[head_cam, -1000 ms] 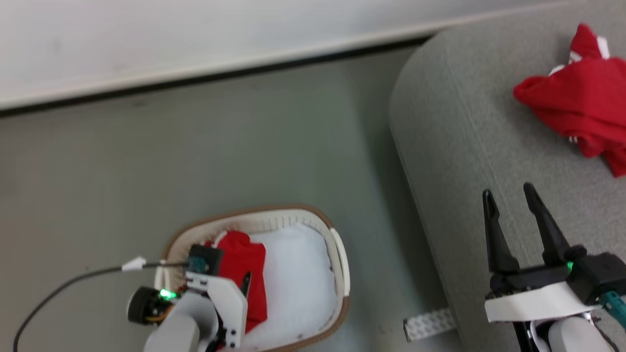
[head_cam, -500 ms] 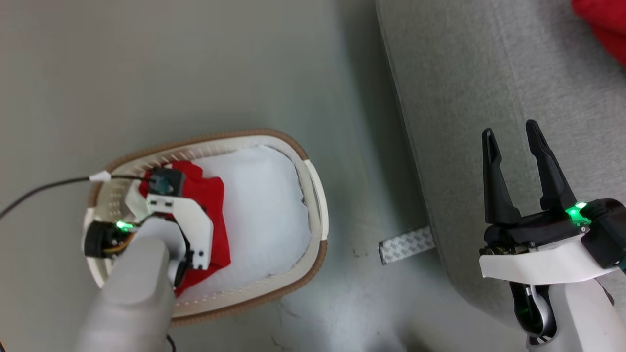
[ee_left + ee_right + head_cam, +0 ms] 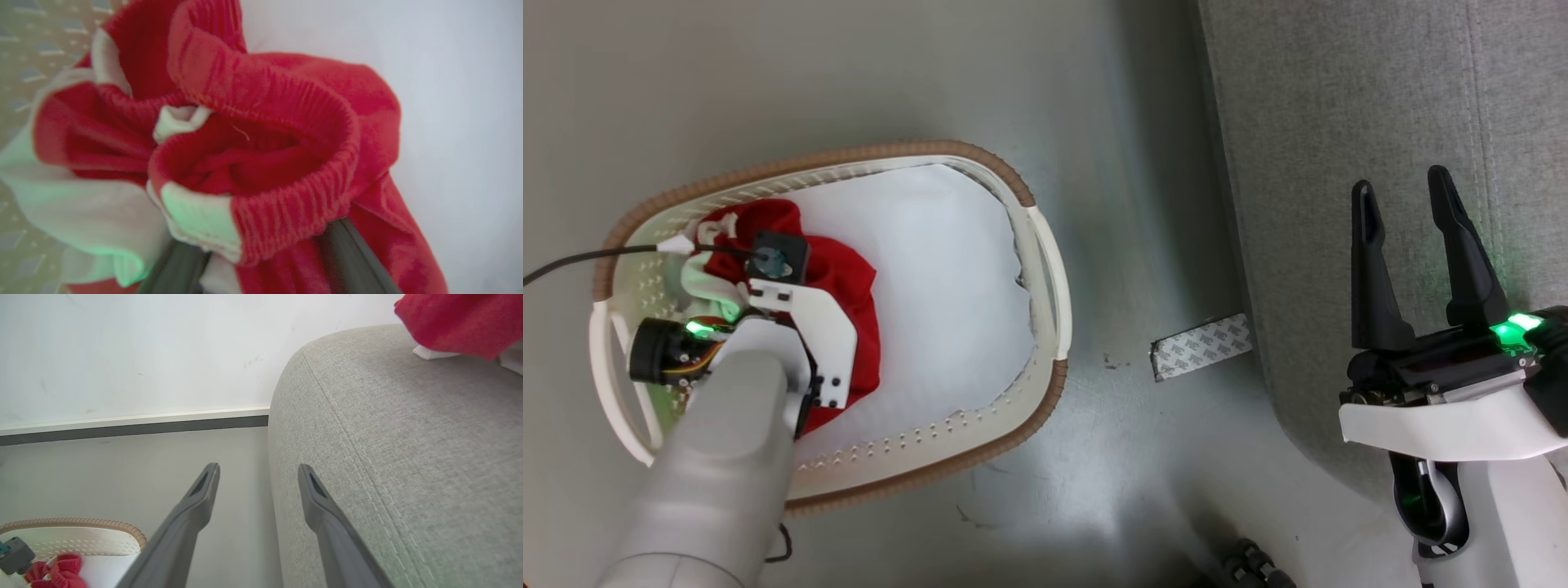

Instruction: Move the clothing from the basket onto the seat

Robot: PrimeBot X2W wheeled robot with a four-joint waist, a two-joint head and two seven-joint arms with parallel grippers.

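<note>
The floor (image 3: 849, 73) is smooth grey-green, with a short patterned strip (image 3: 1201, 347) lying on it against the foot of the grey woven seat (image 3: 1339, 98). The basket (image 3: 809, 159) stands on the floor, well apart from the seat's rounded edge. A white sheet (image 3: 947, 269) covers most of its bottom.

The clothing (image 3: 849, 278) lies bunched at the basket's left end, and the left gripper (image 3: 261, 253) reaches straight down into it. In the left wrist view its fingers (image 3: 347, 253) stand spread, with a red ribbed band and white trim heaped between and over them. The tips are buried, but they do not grip anything yet. The right gripper (image 3: 1401, 186) hovers over the seat's front edge, jaws wide apart and empty.

The head view gives the whole basket and a dark cable (image 3: 588, 260) crossing its left rim. The right wrist view adds a white wall (image 3: 122, 347) with a dark skirting (image 3: 122, 433), and a second red garment (image 3: 457, 322) on the seat's far part.
</note>
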